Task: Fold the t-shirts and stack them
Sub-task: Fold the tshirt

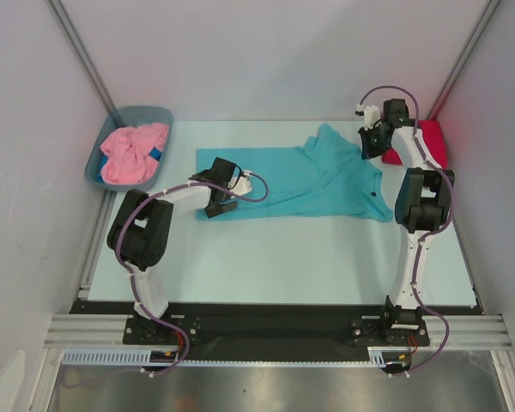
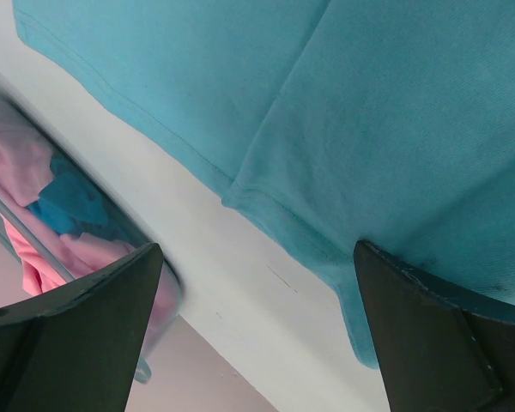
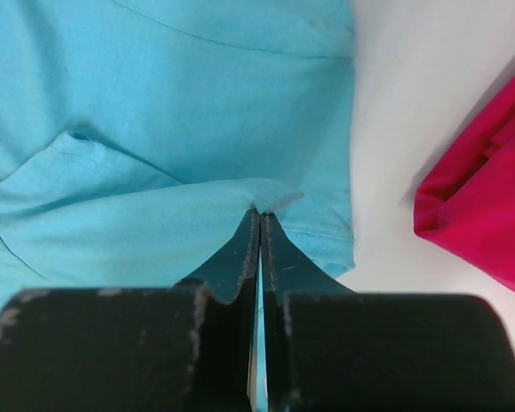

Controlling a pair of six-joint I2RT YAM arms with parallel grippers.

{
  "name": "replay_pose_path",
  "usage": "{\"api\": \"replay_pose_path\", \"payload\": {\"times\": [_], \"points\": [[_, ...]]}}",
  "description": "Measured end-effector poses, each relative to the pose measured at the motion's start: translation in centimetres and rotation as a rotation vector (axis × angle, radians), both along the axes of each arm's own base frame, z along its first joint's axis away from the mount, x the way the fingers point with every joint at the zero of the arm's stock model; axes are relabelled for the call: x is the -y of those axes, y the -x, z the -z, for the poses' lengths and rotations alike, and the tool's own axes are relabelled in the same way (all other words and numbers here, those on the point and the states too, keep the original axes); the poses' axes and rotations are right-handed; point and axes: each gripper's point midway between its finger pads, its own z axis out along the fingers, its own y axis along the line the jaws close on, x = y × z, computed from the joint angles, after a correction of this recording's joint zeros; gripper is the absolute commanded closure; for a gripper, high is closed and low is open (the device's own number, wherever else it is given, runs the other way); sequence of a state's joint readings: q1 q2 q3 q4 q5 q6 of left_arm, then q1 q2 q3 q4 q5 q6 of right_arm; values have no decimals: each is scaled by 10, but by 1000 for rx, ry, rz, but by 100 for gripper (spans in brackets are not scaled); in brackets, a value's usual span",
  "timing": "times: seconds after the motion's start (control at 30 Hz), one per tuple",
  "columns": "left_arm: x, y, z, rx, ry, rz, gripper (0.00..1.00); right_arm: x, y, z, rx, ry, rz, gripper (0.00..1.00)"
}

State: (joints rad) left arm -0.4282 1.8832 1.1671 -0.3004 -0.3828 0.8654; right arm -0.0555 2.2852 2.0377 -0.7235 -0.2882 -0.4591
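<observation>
One soft, limp, light shirt: fold clamped in right gripper; left gripper spread wide over hem; best taken at edges.

Top external cam looks down from above and behind the arm bases, far enough that I get the whole table. Left wrist cam sits very close over the turquoise t-shirt, looking past the left gripper toward the tub. Right wrist cam is equally close, behind the right gripper, facing that shirt's edge and the crimson t-shirt. All three share the turquoise shirt.
</observation>
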Motion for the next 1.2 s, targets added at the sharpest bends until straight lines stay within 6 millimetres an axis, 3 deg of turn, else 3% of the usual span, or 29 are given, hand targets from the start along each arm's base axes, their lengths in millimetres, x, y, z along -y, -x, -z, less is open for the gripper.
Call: {"api": "replay_pose_path", "payload": {"times": [0.5, 0.6, 0.63, 0.73, 0.9, 1.0, 1.1, 1.2], "points": [[0, 0, 0, 0, 0, 1, 0, -13, -15, -4, 67, 46, -19, 99], [1, 0, 0, 0, 0, 2, 0, -10, -15, -3, 65, 62, -5, 71], [1, 0, 0, 0, 0, 2, 0, -7, -15, -3, 65, 72, 2, 53], [1, 0, 0, 0, -1, 2, 0, -2, -16, -3, 65, 98, 20, 30], [1, 0, 0, 0, -1, 2, 0, 4, -15, -2, 61, 126, 40, 28], [1, 0, 0, 0, 0, 2, 0, 3, -11, -2, 42, 120, 37, 34], [1, 0, 0, 0, 0, 2, 0, -8, -7, -7, 24, 106, 16, 41], [1, 0, 0, 0, 0, 2, 0, -31, -7, -18, 32, 84, -30, 42]]}}
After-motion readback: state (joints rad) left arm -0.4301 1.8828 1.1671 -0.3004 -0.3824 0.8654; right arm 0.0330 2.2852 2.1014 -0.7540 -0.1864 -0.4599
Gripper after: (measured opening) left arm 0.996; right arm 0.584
